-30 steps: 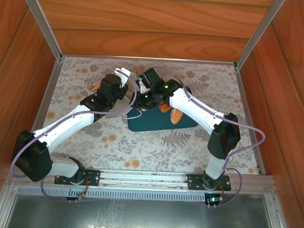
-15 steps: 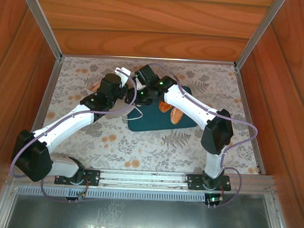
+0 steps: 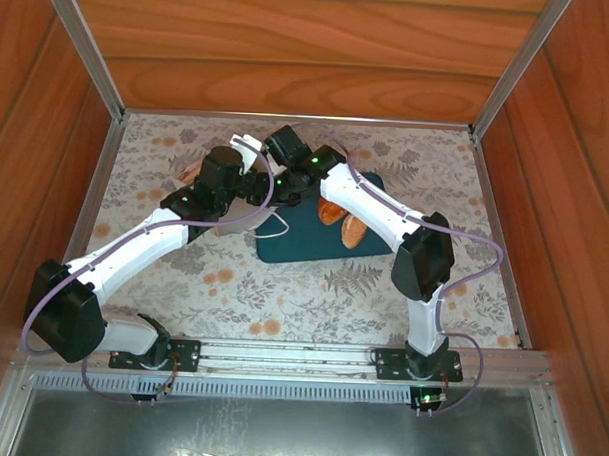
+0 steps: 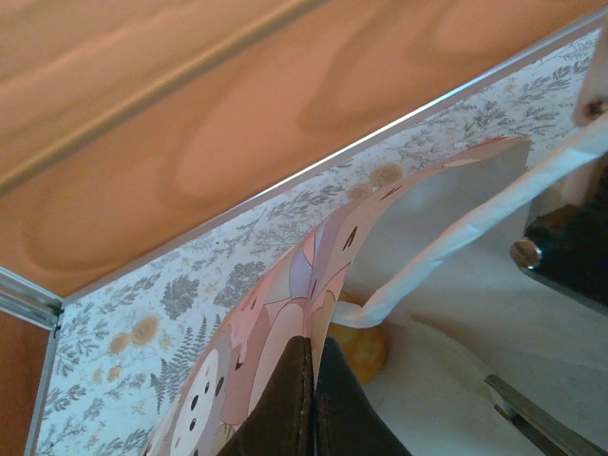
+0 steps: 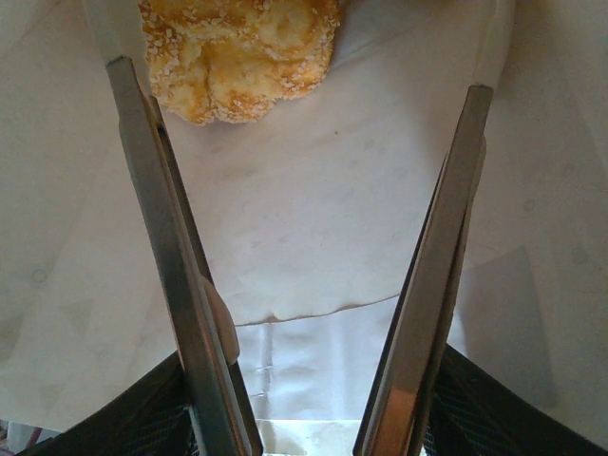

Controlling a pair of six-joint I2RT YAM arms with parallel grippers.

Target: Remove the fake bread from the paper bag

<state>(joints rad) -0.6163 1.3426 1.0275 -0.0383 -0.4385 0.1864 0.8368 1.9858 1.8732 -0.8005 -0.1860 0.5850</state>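
1. Two arms rise from the near edge of the floral counter (image 3: 232,286) and lean inward, wrists meeting mid-counter.
2. Beyond the right elbow, a dark teal tray (image 3: 284,249) lies flat. Two pcs of fake bread (image 3: 331,211) rest on it side by side, partly under the right forearm.
3. At the tray's left end is the paper bag (image 4: 446,380), mouth held open. A thin white loop handle (image 3: 273,227) trails toward the tray's near-left corner.
4. Left claw (image 4: 313,385): clamped on the bag's rim, paper pinched between its dark fingers. The pink printed outer face is on one side, the white lining on the other.
5. Right claw (image 5: 299,57): fingers (image 5: 161,237) spread wide inside the bag, w/ white paper beneath and nothing gripped.
6. One golden, crumb-crusted pc (image 5: 237,52) lies on the lining at the right claw's tips, nearer one finger than the other; contact cannot be told. The left wrist view shows an orange pc (image 4: 363,350) deep in the bag, under the handle loop.
7. Further left, the bag's pink printed side shows beside the left wrist.
8. Wood-panel wall (image 3: 310,78) closes the far end.
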